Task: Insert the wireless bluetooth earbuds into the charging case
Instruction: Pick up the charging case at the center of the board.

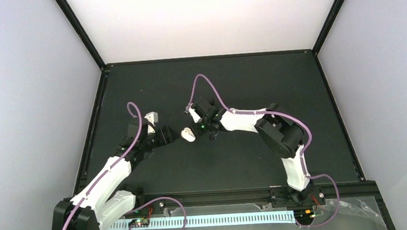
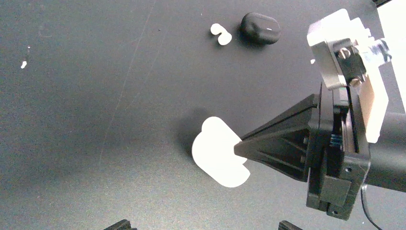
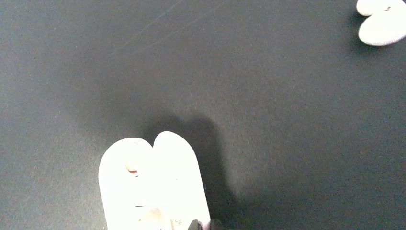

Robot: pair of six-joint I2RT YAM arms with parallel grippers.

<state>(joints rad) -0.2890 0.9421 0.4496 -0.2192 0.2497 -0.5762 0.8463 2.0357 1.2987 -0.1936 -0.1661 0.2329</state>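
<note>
The case (image 2: 218,160) lies open, white hollows up, at the tip of the right tool (image 1: 198,129), which touches its rim, probably to steady it for loading; I cannot tell whether that tool is spread or pinching. The left tool (image 1: 169,134) hangs spread and empty on the case's other side. The buds (image 2: 220,34) lie together on the tabletop (image 2: 95,120), well beyond the case from the left tool, not yet fetched.

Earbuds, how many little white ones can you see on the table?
2. One earbud and the other earbud lie side by side, seemingly touching, on the table, beside a black oval thing, apart from the white charging case. More may hide inside it.
</note>
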